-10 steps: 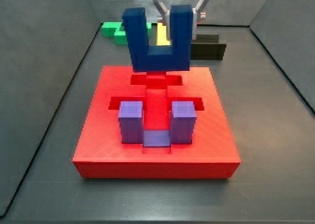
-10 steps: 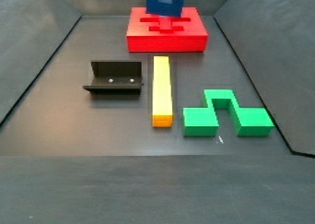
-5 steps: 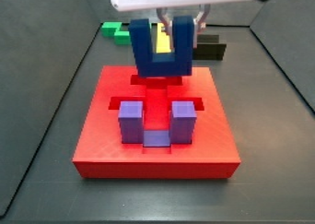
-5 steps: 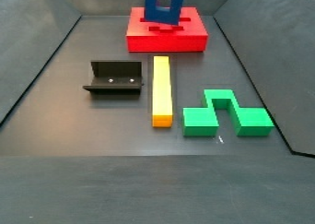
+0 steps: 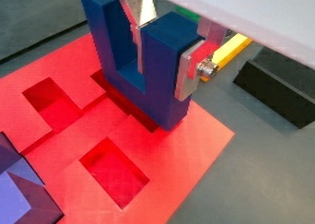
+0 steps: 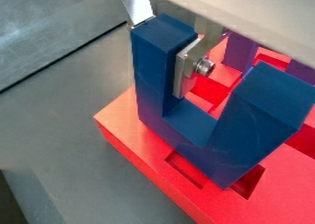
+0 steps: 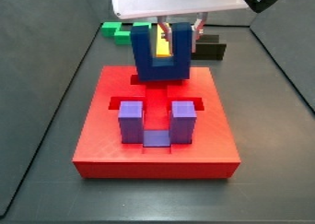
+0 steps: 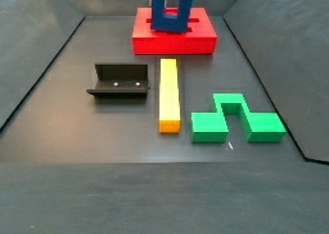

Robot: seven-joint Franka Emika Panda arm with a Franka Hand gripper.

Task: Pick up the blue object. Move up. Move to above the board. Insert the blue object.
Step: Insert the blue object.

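The blue object (image 7: 163, 54) is upright with its base just above the far arm of the cross-shaped recess of the red board (image 7: 215, 126). It also shows in the other side view (image 8: 170, 11) above the board (image 8: 199, 40). My gripper (image 7: 164, 27) is shut on one of its prongs from above. In both wrist views the silver fingers (image 5: 189, 71) (image 6: 185, 65) clamp that prong of the blue object (image 5: 157, 76) (image 6: 227, 117), and the board (image 5: 185, 163) (image 6: 133, 134) lies under it.
A purple U-shaped block (image 7: 155, 122) stands in the near arm of the recess. The black fixture (image 8: 118, 82), a yellow bar (image 8: 168, 93) and a green block (image 8: 236, 118) lie on the grey floor away from the board.
My gripper has come down with the blue object. Its base is lower but still above the far arm of the recess.
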